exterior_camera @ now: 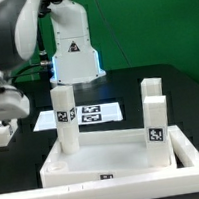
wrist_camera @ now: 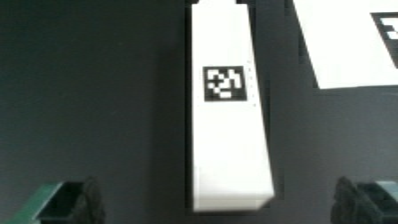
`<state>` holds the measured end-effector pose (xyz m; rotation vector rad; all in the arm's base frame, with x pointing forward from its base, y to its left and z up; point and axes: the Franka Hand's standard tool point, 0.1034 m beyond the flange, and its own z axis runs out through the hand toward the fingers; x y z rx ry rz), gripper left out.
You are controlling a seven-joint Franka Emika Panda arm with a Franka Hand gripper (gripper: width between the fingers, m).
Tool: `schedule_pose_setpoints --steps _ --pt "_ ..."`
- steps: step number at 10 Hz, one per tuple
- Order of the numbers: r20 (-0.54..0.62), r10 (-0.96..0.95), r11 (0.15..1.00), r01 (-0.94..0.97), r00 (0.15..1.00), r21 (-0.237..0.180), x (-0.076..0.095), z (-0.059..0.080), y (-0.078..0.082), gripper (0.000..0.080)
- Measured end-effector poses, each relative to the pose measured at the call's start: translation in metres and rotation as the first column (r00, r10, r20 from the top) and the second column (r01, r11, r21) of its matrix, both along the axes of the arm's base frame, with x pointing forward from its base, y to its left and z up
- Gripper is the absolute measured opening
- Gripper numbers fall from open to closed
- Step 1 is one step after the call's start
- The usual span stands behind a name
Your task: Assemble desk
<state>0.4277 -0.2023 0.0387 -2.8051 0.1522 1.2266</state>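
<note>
The desk panel [exterior_camera: 54,170] lies at the front of the exterior view with three white tagged legs upright on it: one [exterior_camera: 64,117] at the back left and two [exterior_camera: 152,89] [exterior_camera: 157,123] on the right. Another white leg [wrist_camera: 230,110] lies flat on the black table, with a tag on its upper face. It shows at the exterior view's left edge [exterior_camera: 1,131]. My gripper [wrist_camera: 217,207] hovers over that leg's near end. The dark fingers [wrist_camera: 71,201] stand wide on either side and touch nothing. The gripper is open.
The marker board [exterior_camera: 86,114] lies flat behind the panel, and its corner [wrist_camera: 347,45] shows beside the lying leg in the wrist view. The arm's white base [exterior_camera: 73,50] stands at the back, with a green wall behind it.
</note>
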Motion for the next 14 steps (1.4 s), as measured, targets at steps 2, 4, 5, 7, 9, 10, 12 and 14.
schedule_pose_setpoints --steps 2,4,5,7,9,10,12,14 --pt "-0.109 -0.029 0.998 0.034 0.994 0.051 -0.023 -0.011 0.012 0.0649" --pt "-0.102 -0.029 0.998 0.034 0.994 0.047 -0.022 -0.013 0.010 0.0649" --pt "-0.103 -0.029 0.998 0.034 0.994 0.047 -0.022 -0.013 0.010 0.0649" --pt "-0.104 -0.032 0.998 0.037 0.994 0.046 -0.023 -0.014 0.009 0.0649" --pt "-0.159 -0.061 0.998 0.066 0.985 0.026 -0.032 -0.025 -0.001 0.0649" --pt "-0.148 -0.055 0.998 0.059 0.987 0.022 -0.028 -0.026 -0.001 0.0649" --pt "-0.144 -0.057 0.998 0.061 0.988 0.021 -0.028 -0.026 -0.002 0.0514" --pt "-0.144 -0.058 0.998 0.062 0.988 0.021 -0.028 -0.026 -0.003 0.0376"
